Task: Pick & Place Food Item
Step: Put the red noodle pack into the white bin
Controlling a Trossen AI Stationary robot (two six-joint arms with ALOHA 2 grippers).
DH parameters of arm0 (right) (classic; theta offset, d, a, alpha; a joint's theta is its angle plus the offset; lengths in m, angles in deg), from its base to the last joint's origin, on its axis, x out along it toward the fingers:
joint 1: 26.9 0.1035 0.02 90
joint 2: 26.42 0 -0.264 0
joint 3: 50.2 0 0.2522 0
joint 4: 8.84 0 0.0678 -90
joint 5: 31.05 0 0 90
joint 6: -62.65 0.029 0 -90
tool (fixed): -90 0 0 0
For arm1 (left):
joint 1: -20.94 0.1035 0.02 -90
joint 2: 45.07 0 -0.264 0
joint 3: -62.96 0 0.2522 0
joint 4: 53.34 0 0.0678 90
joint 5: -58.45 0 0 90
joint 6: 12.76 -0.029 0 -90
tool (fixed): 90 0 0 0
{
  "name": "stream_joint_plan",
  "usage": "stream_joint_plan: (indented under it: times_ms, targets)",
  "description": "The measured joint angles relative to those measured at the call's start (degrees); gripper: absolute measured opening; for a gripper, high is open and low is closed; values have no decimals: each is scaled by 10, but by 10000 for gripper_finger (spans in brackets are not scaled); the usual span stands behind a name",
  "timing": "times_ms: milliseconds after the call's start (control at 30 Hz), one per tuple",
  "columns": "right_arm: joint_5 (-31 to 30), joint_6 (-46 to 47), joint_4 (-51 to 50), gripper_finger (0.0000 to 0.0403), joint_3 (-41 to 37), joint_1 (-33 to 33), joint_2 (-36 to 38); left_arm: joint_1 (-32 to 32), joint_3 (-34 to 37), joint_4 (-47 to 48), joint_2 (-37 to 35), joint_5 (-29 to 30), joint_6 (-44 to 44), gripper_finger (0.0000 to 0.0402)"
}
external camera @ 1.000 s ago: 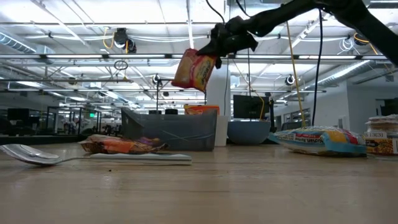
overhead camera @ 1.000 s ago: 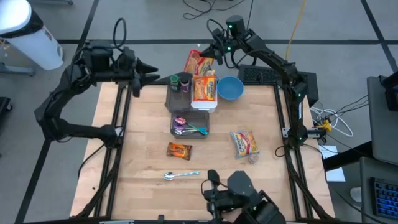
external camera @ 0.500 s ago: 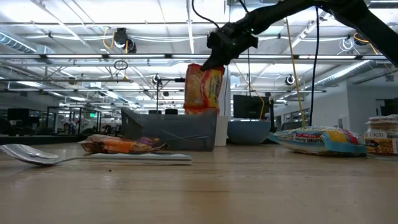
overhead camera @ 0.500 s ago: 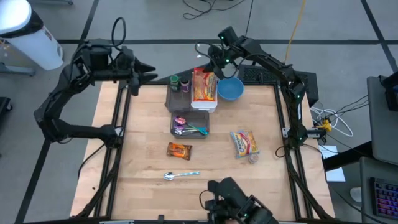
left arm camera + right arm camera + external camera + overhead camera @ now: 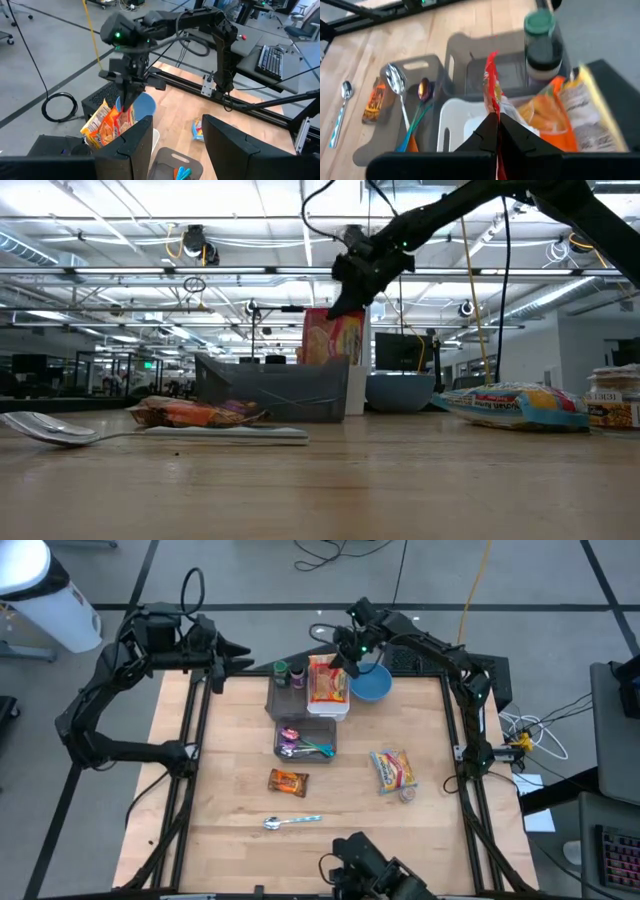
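Far edge congested: grey organizer (image 5: 290,700) holding a green-capped jar (image 5: 281,669), white bin (image 5: 328,703) filled by noodle packets (image 5: 327,680), blue bowl (image 5: 371,683) just beside. Right gripper (image 5: 345,662) occupies the space above the bin (fingers pinched on a packet edge). Mid-table: utensil tray (image 5: 305,739), snack bar (image 5: 288,781), spoon (image 5: 291,822), noodle pack (image 5: 393,770). Open wood remains along the left side and near corners.

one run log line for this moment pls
right end effector: shut on orange noodle packet | over white bin | left end effector: idle, table's far-left edge
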Motion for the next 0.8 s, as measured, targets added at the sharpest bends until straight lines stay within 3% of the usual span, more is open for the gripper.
stream_joint_plan:
  times_ms: [367,800]
  targets:
    - [-5,32,98,0,-70,24,0,0,8,-2,-1,0,1,180]
    - [-90,40,143,0,-112,44,0,0,75,-42,0,0,27,179]
